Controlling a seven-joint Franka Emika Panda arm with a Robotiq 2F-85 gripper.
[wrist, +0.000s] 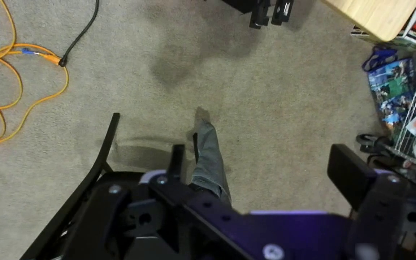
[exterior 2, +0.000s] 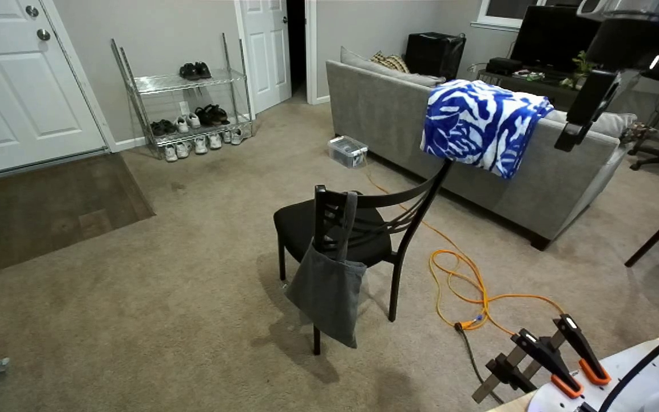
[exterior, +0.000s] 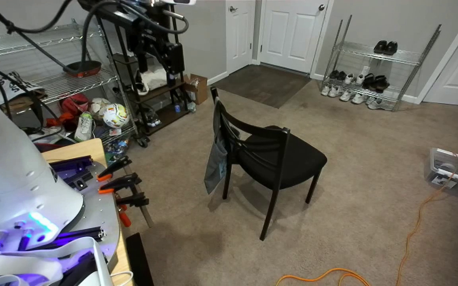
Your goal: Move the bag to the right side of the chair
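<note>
Arm stands on a table, presumably steadied by clamps. Next, the gripper hangs empty, fingers well apart, perhaps set wide for fabric. Then the bag dangles from the chair, handle looped over the backrest, whose left post probably stops it slipping.

In an exterior view, the bag hung on the chair, at the left of its backrest; the sofa stood behind, rightward.
</note>
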